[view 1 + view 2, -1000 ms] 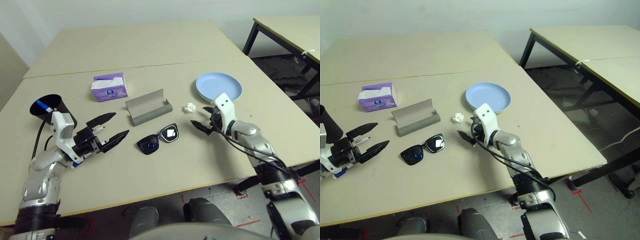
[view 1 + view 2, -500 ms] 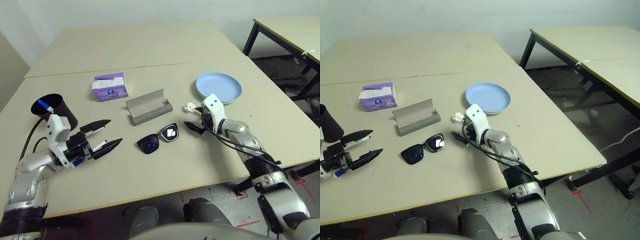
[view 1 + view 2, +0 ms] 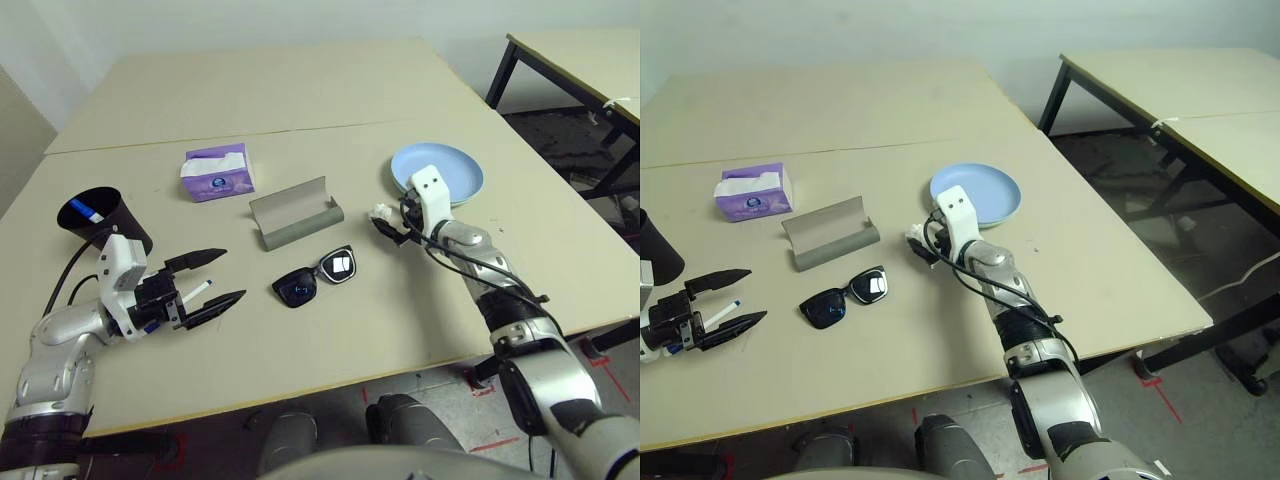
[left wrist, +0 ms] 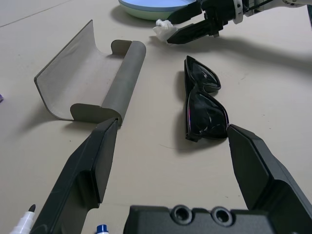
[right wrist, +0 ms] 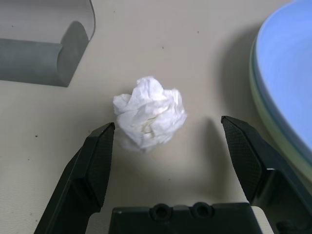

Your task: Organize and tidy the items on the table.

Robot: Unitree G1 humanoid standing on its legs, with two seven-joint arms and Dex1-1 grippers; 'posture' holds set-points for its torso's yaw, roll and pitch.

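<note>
Right tool (image 5: 168, 124), black, two-fingered: low, released, spread near crumpled white paper ball (image 5: 148, 114) on beige surface (image 3: 330, 370); left tool (image 4: 173, 146): released, spread; change: right tool nearer the plates (image 5: 292, 68)

2 silver forearms are seen extended forward from the body's sides. The left gripper (image 4: 173, 127) is held low, its 2 black fingers spread wide and its wrist turned inward. The right arm (image 3: 500, 300) is stretched farther forward and angled inward; the right gripper (image 5: 168, 122) is pointed inward, with its 2 fingers parted wide and nothing gripped.
</note>
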